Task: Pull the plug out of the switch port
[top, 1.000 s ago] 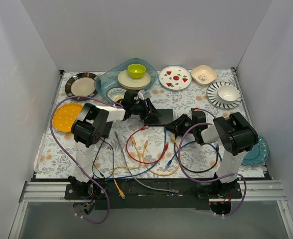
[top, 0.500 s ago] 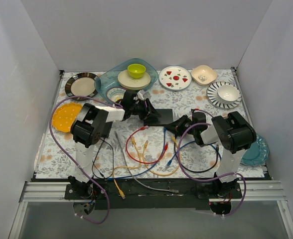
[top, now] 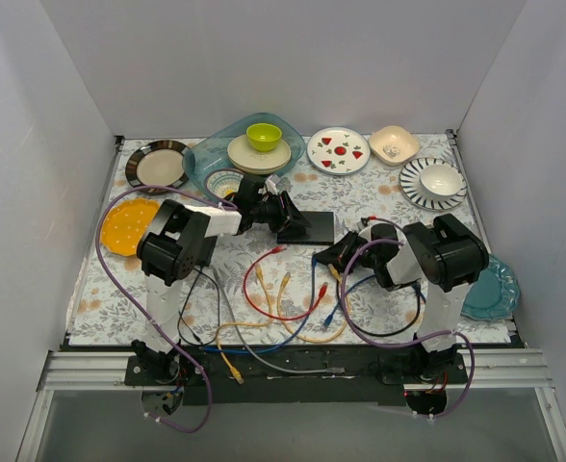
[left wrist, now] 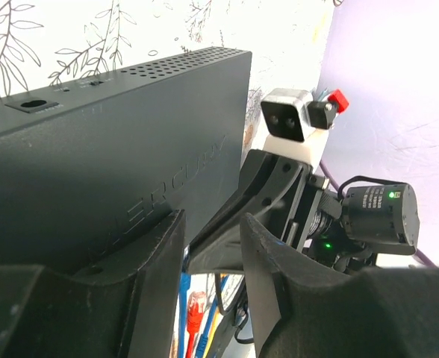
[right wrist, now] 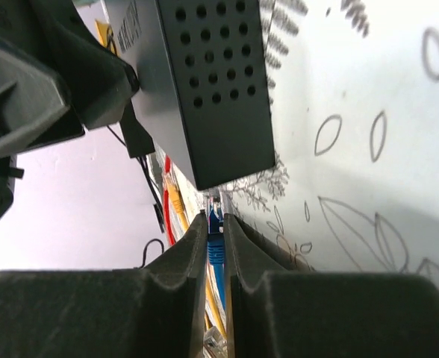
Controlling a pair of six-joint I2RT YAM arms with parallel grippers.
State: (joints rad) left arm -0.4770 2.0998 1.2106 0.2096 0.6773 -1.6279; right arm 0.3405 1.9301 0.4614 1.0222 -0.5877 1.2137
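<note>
Switch [top: 312, 229], a flat matte black box with vent holes in its side, lies on the floral tabletop [top: 379, 197] near the middle, just in front of the far row of dishes. The left gripper [top: 284, 216] reaches to its left end. In the left wrist view its fingers [left wrist: 148, 287] stand apart, one lying over the switch's top face and the other past its edge. The right gripper [top: 321, 257] sits just off the switch's near right corner. Its fingers [right wrist: 182, 298] are closed on a blue plug [right wrist: 215, 250] pinched narrowly between them, its tip pointing at the switch's near edge. Whether the plug's tip sits in a socket cannot be told. Loose red, yellow and blue cables [top: 283, 289] sprawl on the tabletop nearer the arm bases.
</note>
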